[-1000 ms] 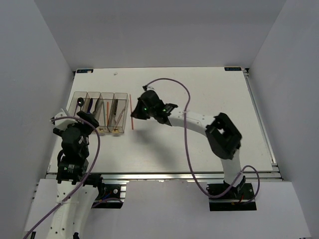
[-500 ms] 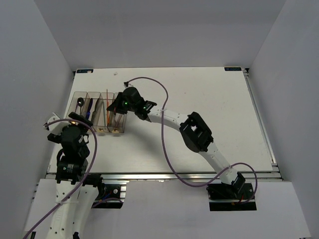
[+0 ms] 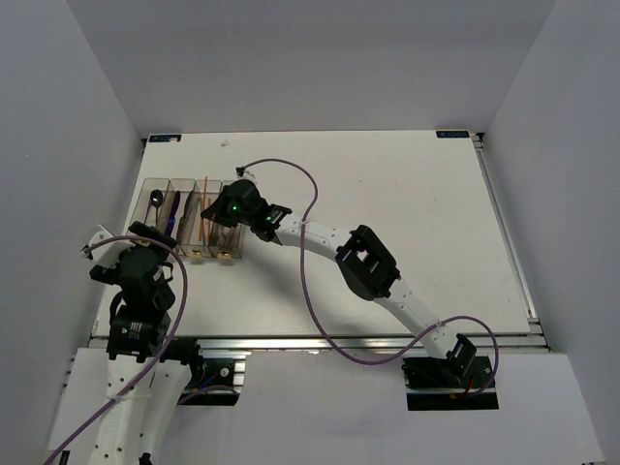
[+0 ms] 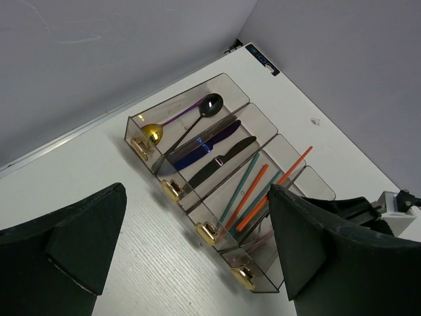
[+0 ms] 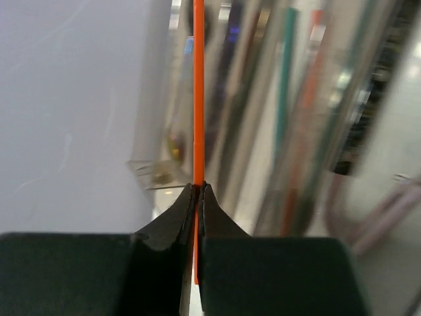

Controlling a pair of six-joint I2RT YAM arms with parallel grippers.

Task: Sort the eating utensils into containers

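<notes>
Right tool [image 5: 197, 187] clenched on thin orange-red chopstick [image 5: 198, 99], held over four joined smoky clear-plastic bins [image 4: 177, 95]. Spoons [image 4: 197, 115], knives [image 4: 210, 148], teal chopsticks [image 4: 240, 184] already inside. Left tool [image 4: 197, 197] released, empty. White surface [image 3: 407, 213] shows no stray utensils; likely the last piece to drop.

A: What sits between the jaws?
B: The right gripper [image 5: 198, 189] has its fingertips pressed together on an orange-red chopstick [image 5: 198, 85]. The stick runs straight ahead of them to the top edge.
A: And beyond?
B: Blurred, smoky clear bins [image 5: 154, 92] lie ahead and to the right of the jaws. A teal chopstick [image 5: 285, 72] is inside, right of the held one. Left of the jaws is mostly grey wall.
</notes>
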